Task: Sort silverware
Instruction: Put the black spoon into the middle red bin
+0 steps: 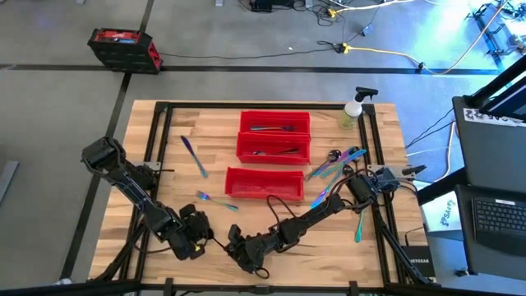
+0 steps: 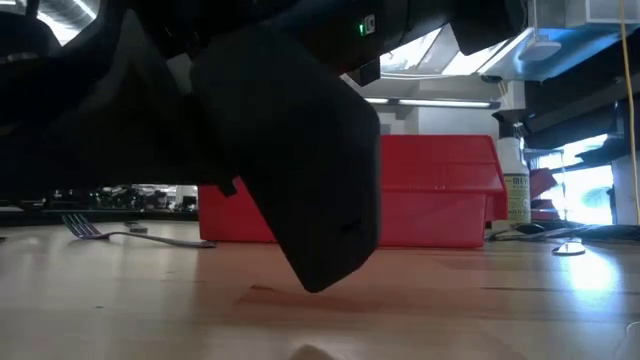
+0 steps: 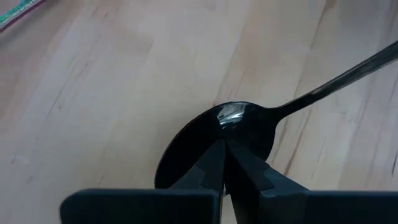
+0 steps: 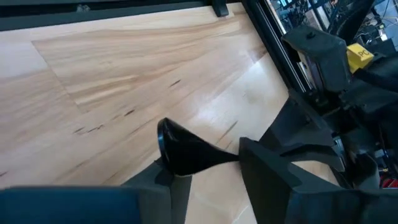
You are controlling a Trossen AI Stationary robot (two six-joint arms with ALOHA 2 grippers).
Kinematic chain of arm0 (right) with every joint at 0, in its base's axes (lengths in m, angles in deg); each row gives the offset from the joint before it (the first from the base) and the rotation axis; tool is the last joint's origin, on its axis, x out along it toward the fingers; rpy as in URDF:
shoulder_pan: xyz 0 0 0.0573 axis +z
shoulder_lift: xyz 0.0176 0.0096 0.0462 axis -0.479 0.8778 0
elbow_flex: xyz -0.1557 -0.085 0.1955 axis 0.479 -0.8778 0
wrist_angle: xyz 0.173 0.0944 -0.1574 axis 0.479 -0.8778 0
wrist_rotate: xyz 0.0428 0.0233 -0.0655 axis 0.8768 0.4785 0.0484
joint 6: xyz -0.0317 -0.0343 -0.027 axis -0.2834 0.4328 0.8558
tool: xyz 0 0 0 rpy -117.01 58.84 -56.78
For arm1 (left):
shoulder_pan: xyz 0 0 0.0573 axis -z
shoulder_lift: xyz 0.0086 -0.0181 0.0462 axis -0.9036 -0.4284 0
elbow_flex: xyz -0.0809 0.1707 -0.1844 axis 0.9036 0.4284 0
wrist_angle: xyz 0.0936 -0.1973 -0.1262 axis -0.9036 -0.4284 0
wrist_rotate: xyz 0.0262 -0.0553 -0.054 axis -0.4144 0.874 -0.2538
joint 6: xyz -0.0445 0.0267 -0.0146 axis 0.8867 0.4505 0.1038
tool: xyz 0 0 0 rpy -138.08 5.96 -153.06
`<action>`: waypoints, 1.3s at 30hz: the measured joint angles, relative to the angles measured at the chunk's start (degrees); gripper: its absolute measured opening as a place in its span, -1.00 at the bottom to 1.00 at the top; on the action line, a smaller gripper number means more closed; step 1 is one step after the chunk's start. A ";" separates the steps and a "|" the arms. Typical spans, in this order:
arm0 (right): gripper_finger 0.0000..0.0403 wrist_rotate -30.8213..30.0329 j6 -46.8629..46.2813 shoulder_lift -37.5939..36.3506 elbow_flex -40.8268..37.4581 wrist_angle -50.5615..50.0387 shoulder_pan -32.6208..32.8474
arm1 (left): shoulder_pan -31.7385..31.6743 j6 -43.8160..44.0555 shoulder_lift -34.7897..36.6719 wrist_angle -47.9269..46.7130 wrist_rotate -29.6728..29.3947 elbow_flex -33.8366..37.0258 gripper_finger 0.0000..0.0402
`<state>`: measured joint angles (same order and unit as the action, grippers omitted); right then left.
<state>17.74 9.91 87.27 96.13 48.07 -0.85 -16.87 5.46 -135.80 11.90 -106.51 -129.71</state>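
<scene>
A dark spoon (image 3: 292,102) is held up off the wooden table near its front edge. My left gripper (image 3: 224,146) is shut over its bowl and shows in the high view (image 1: 200,235). My right gripper (image 4: 208,168) is open beside it (image 1: 238,247), and the spoon's flared other end (image 4: 180,149) lies between its two fingers. Loose silverware rests flat on the table: a fork (image 1: 215,200), a knife (image 1: 194,156) and a heap at the right (image 1: 333,164). My left gripper's shut fingertips (image 3: 214,155) are on the hollow of the spoon's bowl (image 3: 233,118), coming from above at a slant. The bowl is held above the table and the handle runs away from the fingers. My right gripper's fingers (image 4: 273,180) stand on either side of the spoon's end; I cannot tell whether they touch it.
Three red bins (image 1: 274,123) (image 1: 273,148) (image 1: 265,182) stand in the middle toward the far edge, two with pieces inside. A spray bottle (image 1: 353,111) stands at the far right corner. A teal piece (image 1: 359,228) lies by the right rail. Bare wood lies at the near left.
</scene>
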 joint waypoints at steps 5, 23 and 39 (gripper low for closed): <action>-0.77 0.00 -0.40 0.00 0.00 0.02 0.00 | -0.74 -1.45 -0.02 1.71 0.23 0.00 -1.00; -1.00 -6.87 -3.92 -0.23 0.07 3.09 0.17 | -0.98 -3.16 2.10 4.02 -0.72 -0.94 -1.00; -1.00 -11.13 -16.93 -2.62 -0.07 6.66 0.70 | 0.09 -19.38 14.85 5.14 -18.74 -8.04 -1.00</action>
<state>6.62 -7.02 84.65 96.06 54.73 -0.15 -16.78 -13.91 -120.95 17.04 -125.25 -137.75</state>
